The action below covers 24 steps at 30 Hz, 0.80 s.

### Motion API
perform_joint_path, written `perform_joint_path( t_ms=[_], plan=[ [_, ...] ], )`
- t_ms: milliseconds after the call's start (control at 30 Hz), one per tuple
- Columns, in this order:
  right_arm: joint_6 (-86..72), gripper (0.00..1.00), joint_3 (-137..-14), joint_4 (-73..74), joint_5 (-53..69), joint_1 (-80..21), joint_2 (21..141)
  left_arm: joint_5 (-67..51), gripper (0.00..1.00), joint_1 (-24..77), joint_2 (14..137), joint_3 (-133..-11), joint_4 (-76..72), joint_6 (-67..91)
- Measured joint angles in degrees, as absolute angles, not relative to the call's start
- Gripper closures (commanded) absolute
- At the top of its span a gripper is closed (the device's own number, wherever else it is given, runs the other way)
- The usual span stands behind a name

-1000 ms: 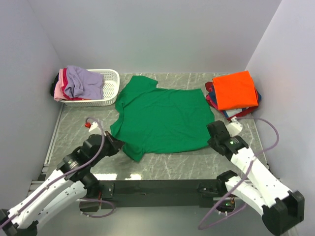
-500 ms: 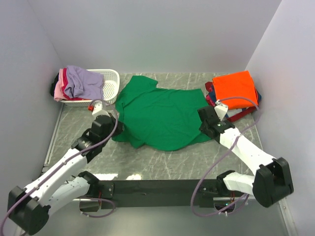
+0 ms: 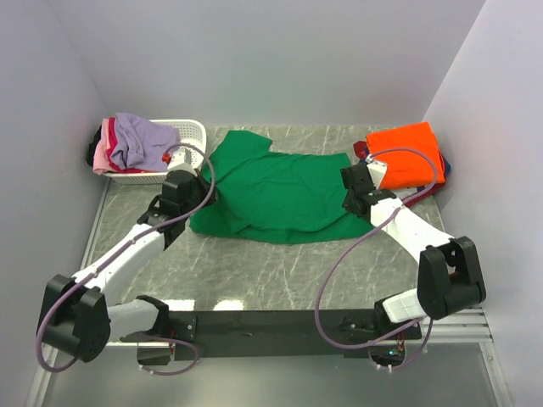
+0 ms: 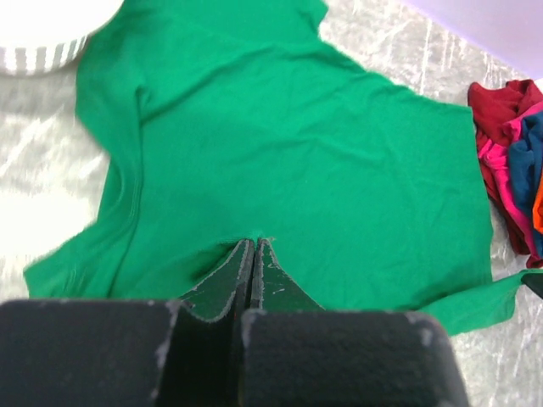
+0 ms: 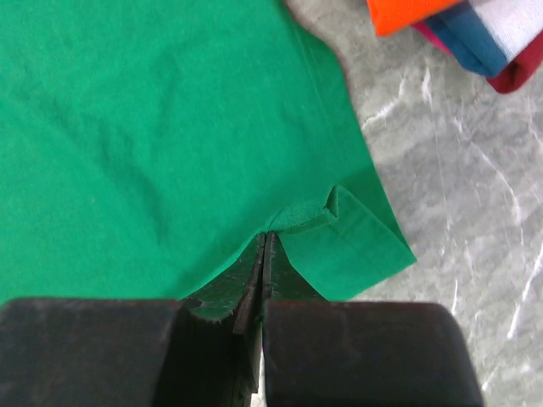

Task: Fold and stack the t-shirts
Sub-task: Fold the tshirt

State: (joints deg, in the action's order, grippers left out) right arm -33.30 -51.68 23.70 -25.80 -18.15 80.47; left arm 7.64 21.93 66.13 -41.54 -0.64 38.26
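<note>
L fingers [image 4: 233, 284] are clenched tight on the bright green short-sleeved cloth t-shirt [image 3: 280, 195]. They pinch a small pucker of fabric at its edge on the side toward the white slotted plastic basket [image 3: 193, 146], close to a sleeve. R fingers [image 5: 239, 290] are clamped just as hard on the same shirt at the opp. side. There I can see a little flap of hem turned over, touching the tips.

From the top cam the green shirt sits mid-way across the grey marbled counter [image 3: 254, 271], btw the two arms. It's mostly flat w/ a few soft wrinkles, and its near edge runs in a shallow bowed line from one grip to the other.

At the far R corner there's a folded bright orange cloth t-shirt [image 3: 407, 155] on top of a pile. Dark red cloth [image 4: 501, 102] and navy cloth [image 4: 524, 148] poke out under it. The R arm is near that pile but not touching, as far as I can tell.

The basket at far L is heaped w/ a lavender cloth shirt [image 3: 144, 140] and a pink cloth shirt [image 3: 103, 155], both spilling over the rim.
</note>
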Motion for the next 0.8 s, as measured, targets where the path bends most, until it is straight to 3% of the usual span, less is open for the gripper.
perform_joint_path(
  t_ms=[800],
  plan=[
    [-30.4, 1.00, -52.6, 20.9, -24.5, -14.5, 83.7, 2.5, 0.99, 19.3, 82.7, -50.9, -8.8, 30.7]
  ],
)
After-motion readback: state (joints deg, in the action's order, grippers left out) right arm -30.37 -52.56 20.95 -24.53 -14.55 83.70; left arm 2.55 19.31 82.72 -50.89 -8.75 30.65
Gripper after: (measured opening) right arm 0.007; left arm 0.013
